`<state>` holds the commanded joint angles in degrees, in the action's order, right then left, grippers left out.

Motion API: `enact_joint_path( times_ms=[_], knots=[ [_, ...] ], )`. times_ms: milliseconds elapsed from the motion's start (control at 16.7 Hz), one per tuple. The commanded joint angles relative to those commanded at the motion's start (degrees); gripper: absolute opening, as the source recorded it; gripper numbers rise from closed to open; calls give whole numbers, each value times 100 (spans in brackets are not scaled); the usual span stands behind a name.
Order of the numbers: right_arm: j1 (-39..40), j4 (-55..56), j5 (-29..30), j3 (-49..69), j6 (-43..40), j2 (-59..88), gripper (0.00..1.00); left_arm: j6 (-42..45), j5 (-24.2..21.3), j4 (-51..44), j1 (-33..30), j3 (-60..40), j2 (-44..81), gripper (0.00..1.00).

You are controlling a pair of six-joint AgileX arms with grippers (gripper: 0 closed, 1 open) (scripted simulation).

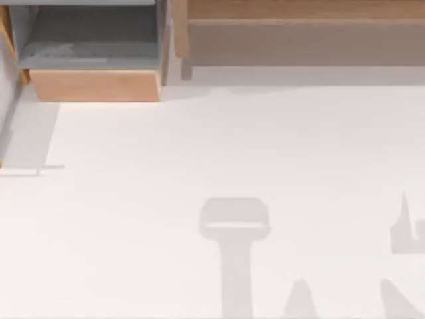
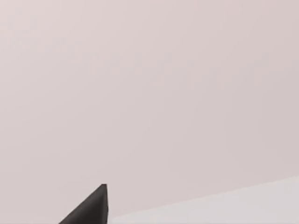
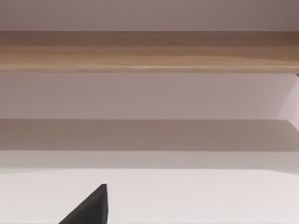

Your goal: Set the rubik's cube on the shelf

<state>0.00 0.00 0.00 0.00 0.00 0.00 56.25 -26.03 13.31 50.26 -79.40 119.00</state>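
Can't tell if the right gripper [image 3: 88, 207] is open or closed, just a dark fingertip with the shelf [image 3: 149, 51] straight ahead, above it. Rubik's cube isn't anywhere I can spot, so the risk is reaching blind and bumping the ledge.

Your shelf [image 1: 299, 10] runs along the table's far edge at the top view's right: a long light-wood ledge over a grey-brown front face. A wooden upright stands at its left end. From the right wrist view, its wood edge [image 3: 149, 51] spans the scene level.

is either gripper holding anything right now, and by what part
Cannot be told: each wrist view catches just one dark fingertip, with nothing on it.
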Motion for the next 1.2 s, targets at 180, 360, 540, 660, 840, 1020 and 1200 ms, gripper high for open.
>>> enact_joint_path(
  times_ms=[180, 360, 540, 660, 840, 1020, 1200],
  knots=[
    [0, 0, 0, 0, 0, 0, 100, -842, 448, -1885, -364, -1399, 213, 100],
    [0, 0, 0, 0, 0, 0, 100, -1634, 884, -3726, -889, -2682, 515, 100],
    [0, 0, 0, 0, 0, 0, 100, -2342, 1292, -5436, -1503, -3797, 878, 100],
    [0, 0, 0, 0, 0, 0, 100, -2751, 1539, -6456, -1915, -4422, 1135, 100],
    [0, 0, 0, 0, 0, 0, 100, -3246, 1855, -7732, -2464, -5152, 1510, 100],
    [0, 0, 0, 0, 0, 0, 100, -3579, 2084, -8625, -2856, -5610, 1834, 100],
    [0, 0, 0, 0, 0, 0, 100, -3730, 2195, -9040, -3032, -5790, 2023, 100]
  ],
)
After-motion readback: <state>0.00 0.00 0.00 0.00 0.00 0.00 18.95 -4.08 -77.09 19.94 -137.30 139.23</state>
